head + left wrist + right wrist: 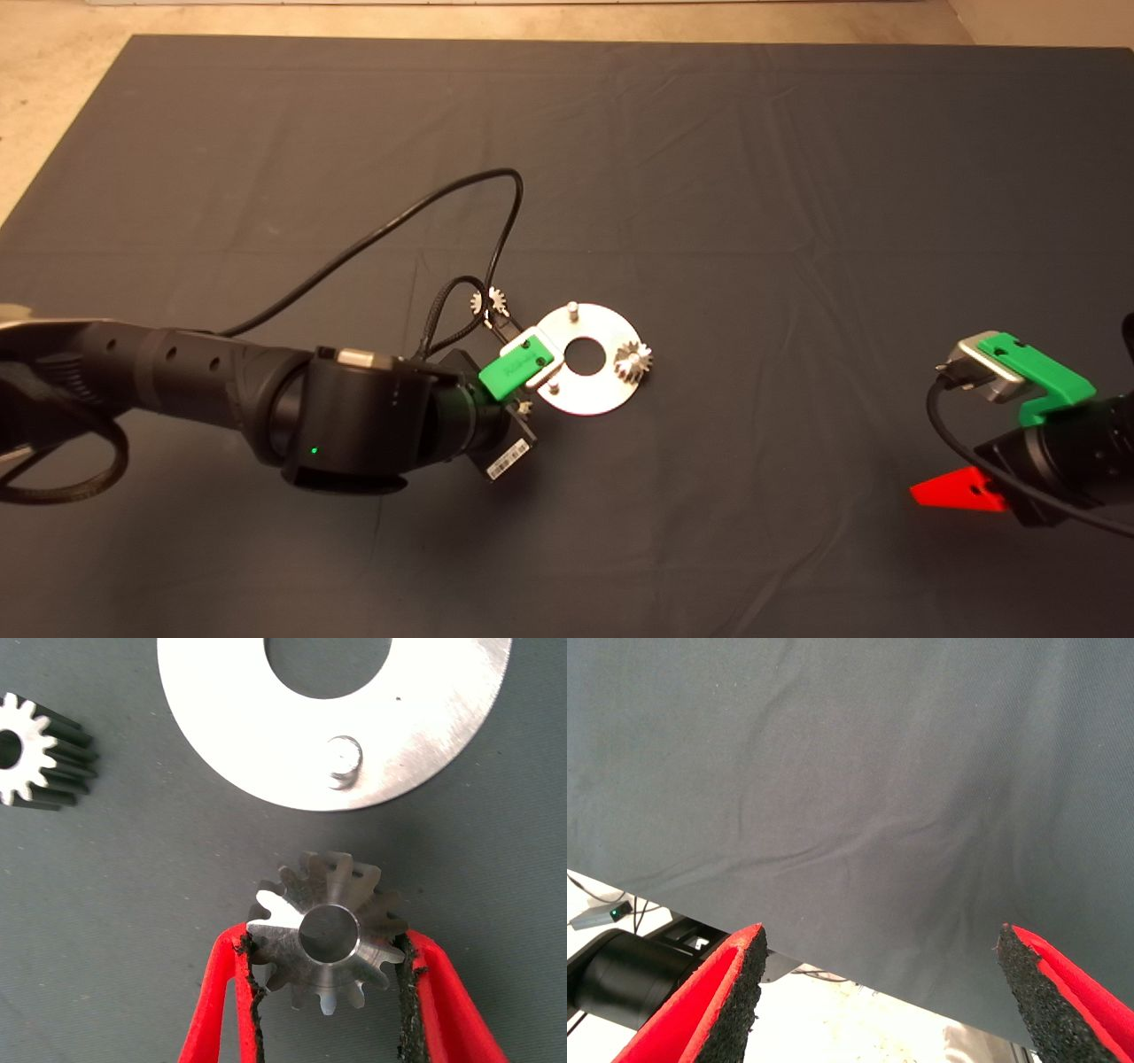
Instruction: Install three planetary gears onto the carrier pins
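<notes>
The silver disc [595, 392] lies mid-mat with two bare carrier pins [573, 309] [554, 387]. One planetary gear [633, 361] sits on the pin at the disc's right side. A second gear [489, 301] lies loose on the mat left of the disc. My left gripper [521, 374] hovers at the disc's left rim. In the left wrist view it [328, 943] is shut on a third gear [326, 935], held just off the disc's rim [425, 744] close to a bare pin [344, 757]. The loose gear [35, 749] shows there too. My right gripper [961, 492] waits at the lower right, open [877, 992].
A black cable [443, 221] loops from the left wrist over the mat behind the disc and past the loose gear. The dark mat [797, 221] ends at a pale floor along the far and left edges.
</notes>
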